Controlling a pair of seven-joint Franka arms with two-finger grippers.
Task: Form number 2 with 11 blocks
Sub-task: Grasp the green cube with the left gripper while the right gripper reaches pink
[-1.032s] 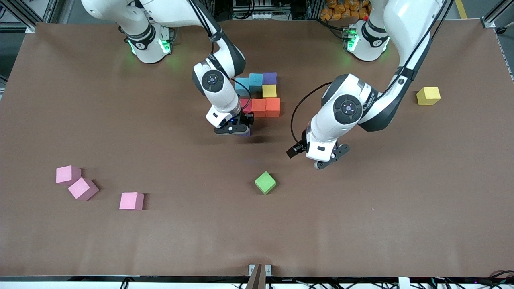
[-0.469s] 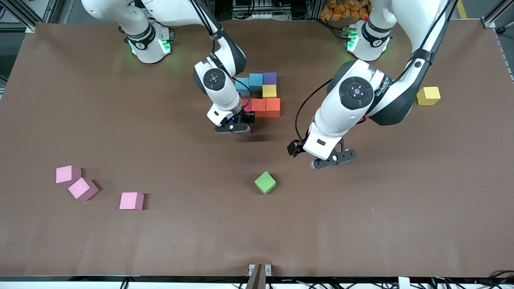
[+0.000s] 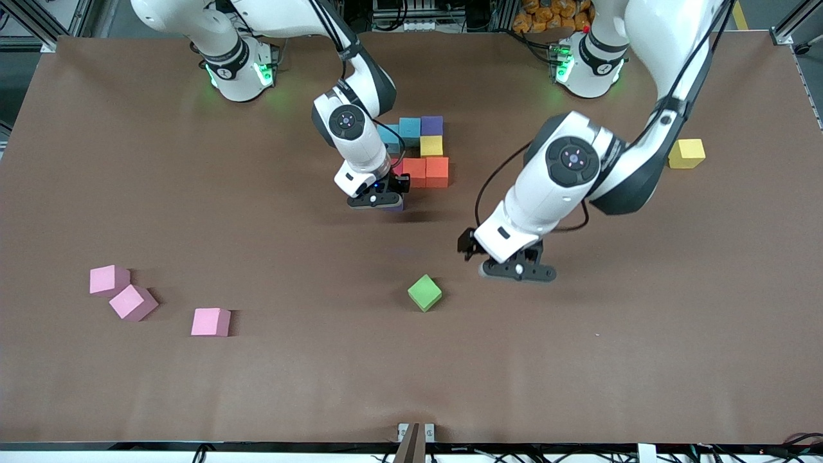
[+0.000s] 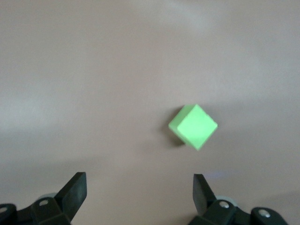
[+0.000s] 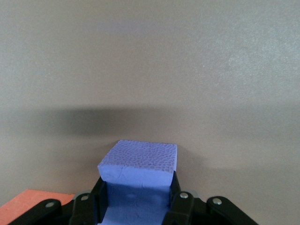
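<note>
Near the table's middle lies a cluster of blocks: two light blue (image 3: pixel 409 127), a purple (image 3: pixel 432 124), a yellow (image 3: pixel 431 146), two orange (image 3: pixel 437 171) and a red one partly hidden by the right arm. My right gripper (image 3: pixel 376 202) is shut on a purple block (image 5: pixel 140 164), low at the cluster's edge nearer the front camera, beside an orange block (image 5: pixel 33 204). My left gripper (image 3: pixel 514 271) hangs open and empty over bare table, beside a green block (image 3: pixel 424 292). That green block (image 4: pixel 193 126) lies ahead of the left gripper's (image 4: pixel 139 192) fingers, apart from them.
A loose yellow block (image 3: pixel 685 153) sits toward the left arm's end of the table. Three pink blocks (image 3: pixel 108 280), (image 3: pixel 132 302), (image 3: pixel 210 321) lie toward the right arm's end, nearer the front camera. The brown table (image 3: pixel 578 373) spreads wide around them.
My left gripper has risen higher and swung toward the green block, its wrist turning. My right gripper with the purple block has edged slightly toward the cluster.
</note>
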